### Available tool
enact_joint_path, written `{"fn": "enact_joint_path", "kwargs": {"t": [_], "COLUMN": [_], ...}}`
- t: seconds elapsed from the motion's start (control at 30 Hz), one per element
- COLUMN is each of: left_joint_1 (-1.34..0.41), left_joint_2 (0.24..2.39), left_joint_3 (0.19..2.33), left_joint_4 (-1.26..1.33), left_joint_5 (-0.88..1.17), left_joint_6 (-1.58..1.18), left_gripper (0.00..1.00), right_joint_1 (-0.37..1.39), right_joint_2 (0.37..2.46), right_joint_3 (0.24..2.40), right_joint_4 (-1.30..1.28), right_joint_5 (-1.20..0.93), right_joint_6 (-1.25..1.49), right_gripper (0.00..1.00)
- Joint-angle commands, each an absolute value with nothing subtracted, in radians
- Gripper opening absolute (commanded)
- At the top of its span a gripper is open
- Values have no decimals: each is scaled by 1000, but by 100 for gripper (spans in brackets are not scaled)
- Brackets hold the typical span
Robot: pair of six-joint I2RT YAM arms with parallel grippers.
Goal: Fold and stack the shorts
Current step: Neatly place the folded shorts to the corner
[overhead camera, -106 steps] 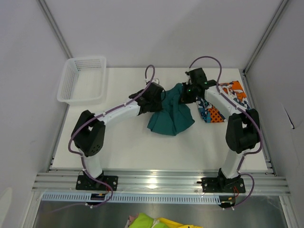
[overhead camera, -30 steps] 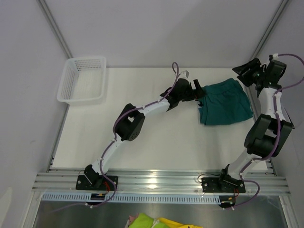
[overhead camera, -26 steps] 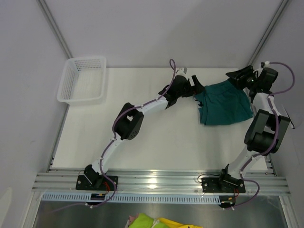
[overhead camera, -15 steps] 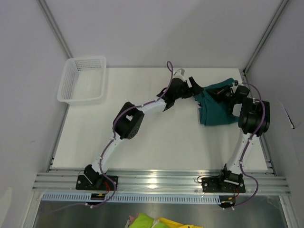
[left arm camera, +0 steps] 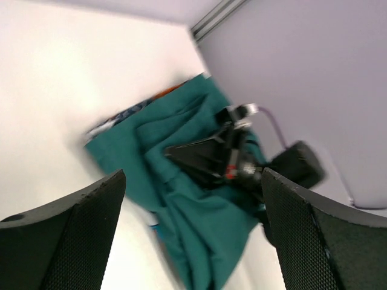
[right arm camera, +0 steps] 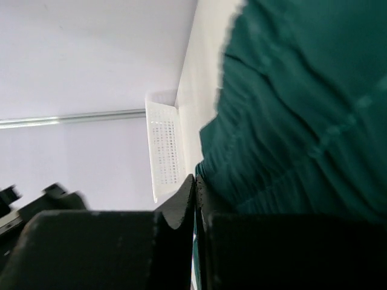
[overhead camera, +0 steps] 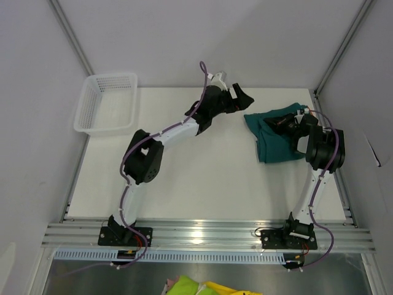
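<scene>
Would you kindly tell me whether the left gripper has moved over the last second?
Yes. The left gripper has pulled away from the dark teal shorts, leftward and farther back, nearer the white basket.

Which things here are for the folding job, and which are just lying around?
For the job:
dark teal shorts, pinched by the shut right end effector
patterned shorts, mostly hidden under the teal pair
left end effector, open and holding nothing

Just lying about:
white mesh basket, at the table back left corner
yellow-green cloth, below the near rail
</scene>
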State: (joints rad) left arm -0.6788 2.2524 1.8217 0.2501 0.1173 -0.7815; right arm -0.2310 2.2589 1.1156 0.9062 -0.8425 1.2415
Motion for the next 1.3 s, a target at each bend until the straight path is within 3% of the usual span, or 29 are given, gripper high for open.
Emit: {"fn": "enact_joint_path", "kwargs": {"t": [0.0, 0.27, 0.5, 0.8, 1.27], "left_joint_1": [-686, -686, -687, -695, -695], "left_joint_2": [2111, 1859, 1680, 1617, 1494], "left_joint_3": [1796, 1619, 1347, 1213, 1241], "left_joint_4": [249, 196, 291, 307, 154], "left_joint_5": [141, 118, 110, 121, 60], "left_joint_6": [-692, -621, -649, -652, -611], "left_gripper": [95, 98, 99, 98, 99], "right_joint_1": [-227, -278, -350, -354, -304], "right_joint_2": [2176, 2089, 2172, 2353, 1905], "right_joint_3": [1199, 1336, 1203, 1187, 1112], "right_joint_4": [865, 689, 967, 1085, 648], "right_joint_5": [-850, -831, -707, -655, -742], "right_joint_6": [1218, 1117, 1268, 1408, 1102], "right_gripper": [0, 4, 9, 9, 12]}}
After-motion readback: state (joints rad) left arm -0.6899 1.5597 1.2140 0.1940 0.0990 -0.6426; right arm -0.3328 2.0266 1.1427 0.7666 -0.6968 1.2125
